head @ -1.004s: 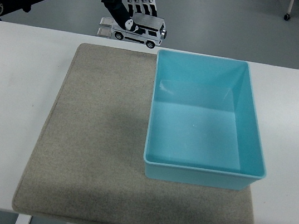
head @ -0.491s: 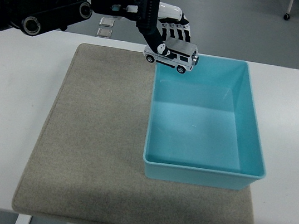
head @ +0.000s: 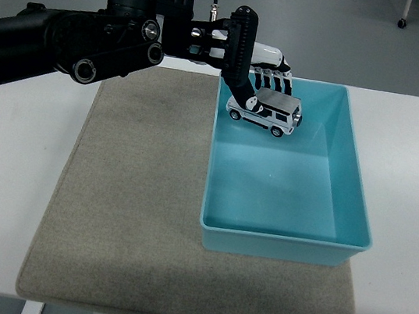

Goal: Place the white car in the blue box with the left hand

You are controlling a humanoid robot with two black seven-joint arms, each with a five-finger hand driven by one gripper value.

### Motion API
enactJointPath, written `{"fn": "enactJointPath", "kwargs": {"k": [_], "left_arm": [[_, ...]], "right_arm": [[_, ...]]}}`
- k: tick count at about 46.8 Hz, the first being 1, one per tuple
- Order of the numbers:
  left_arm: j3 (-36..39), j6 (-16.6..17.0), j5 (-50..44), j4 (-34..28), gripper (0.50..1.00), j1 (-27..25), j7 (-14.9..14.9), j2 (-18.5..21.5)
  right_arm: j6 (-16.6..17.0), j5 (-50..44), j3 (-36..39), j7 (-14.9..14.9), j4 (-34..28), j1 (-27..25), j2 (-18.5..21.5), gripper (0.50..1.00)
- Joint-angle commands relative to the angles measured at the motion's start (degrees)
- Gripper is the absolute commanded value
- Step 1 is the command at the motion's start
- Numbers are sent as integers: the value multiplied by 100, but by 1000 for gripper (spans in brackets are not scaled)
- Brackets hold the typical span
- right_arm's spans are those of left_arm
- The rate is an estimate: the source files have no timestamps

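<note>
Head view: your left hand (head: 264, 69) has its fingers closed round the white car (head: 266, 111), held above the blue box (head: 353, 198) at its far left corner. The box sits on the right side of a grey mat (head: 133, 193) on the white table (head: 15, 136); grey floor lies behind

A white table (head: 14, 144) carries a grey mat (head: 129, 216).
</note>
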Motion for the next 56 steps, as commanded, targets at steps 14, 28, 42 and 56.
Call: {"fn": "enactJointPath", "kwargs": {"k": [14, 28, 42, 56], "left_arm": [[19, 38, 46, 97, 679, 286, 8, -195], [36, 47, 55, 97, 778, 497, 0, -195], [27, 47, 55, 97, 921, 602, 0, -195], [-8, 82, 20, 97, 936, 550, 8, -203]], "right_arm": [[1, 3, 0, 0, 0, 0, 0, 936], [1, 3, 0, 0, 0, 0, 0, 936], [1, 3, 0, 0, 0, 0, 0, 936], [1, 3, 0, 0, 0, 0, 0, 936]]}}
